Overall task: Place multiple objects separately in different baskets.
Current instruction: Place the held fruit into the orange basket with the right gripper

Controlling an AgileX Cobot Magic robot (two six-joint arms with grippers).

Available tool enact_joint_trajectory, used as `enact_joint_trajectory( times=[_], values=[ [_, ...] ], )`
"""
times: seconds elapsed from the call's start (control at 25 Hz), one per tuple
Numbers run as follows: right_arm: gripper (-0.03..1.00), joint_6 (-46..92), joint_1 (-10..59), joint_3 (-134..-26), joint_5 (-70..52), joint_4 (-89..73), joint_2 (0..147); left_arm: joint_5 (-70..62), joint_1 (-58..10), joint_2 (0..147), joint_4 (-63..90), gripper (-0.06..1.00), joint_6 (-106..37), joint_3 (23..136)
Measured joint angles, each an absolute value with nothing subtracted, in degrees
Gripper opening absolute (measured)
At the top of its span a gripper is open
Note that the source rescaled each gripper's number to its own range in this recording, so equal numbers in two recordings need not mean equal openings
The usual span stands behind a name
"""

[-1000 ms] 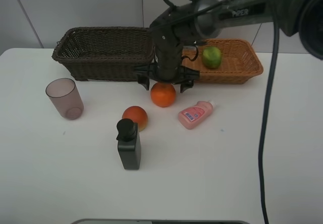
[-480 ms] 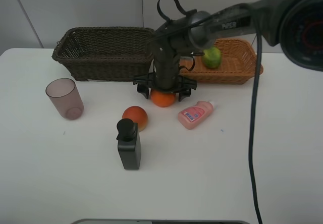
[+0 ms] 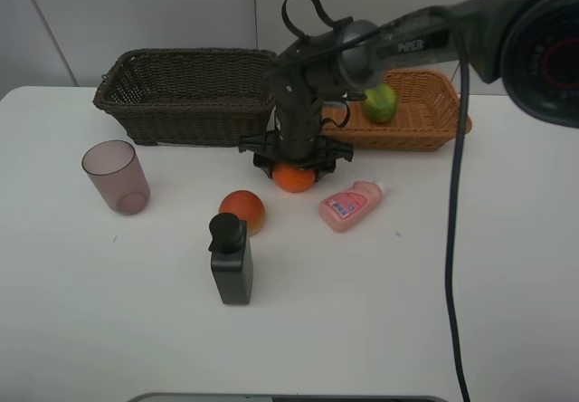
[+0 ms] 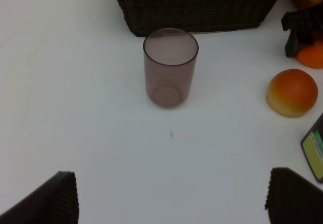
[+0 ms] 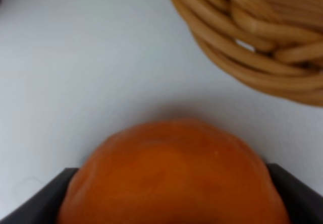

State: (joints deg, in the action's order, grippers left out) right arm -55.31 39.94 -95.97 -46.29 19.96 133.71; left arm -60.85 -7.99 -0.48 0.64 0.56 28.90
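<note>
Right wrist view, orange (image 5: 171, 178), round, smooth-skinned, blurred, filling foreground

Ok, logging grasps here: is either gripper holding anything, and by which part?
The right gripper pinches the orange across its two sides, on the table. The left gripper is open, holding nothing.

Ext cam high, facing down; L wrist shares cup (image 4: 170, 67) w/ it; R wrist close-up orange (image 5: 171, 176).
</note>
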Motion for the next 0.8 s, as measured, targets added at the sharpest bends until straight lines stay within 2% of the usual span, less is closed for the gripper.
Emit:
enact_joint_trajectory(
  times=[0.6, 0.8],
  values=[
    [0.47, -55.2, 39.9, -96.0, -46.3, 19.7, 133.7, -60.8, -8.0, -0.5, 0.6, 0.96, 0.6, 28.9],
    [0.46, -50.3, 39.9, -96.0, -47.5, 17.6, 133.0, -60.8, -8.0, -0.5, 0.6, 0.96, 0.6, 28.9]
  ],
)
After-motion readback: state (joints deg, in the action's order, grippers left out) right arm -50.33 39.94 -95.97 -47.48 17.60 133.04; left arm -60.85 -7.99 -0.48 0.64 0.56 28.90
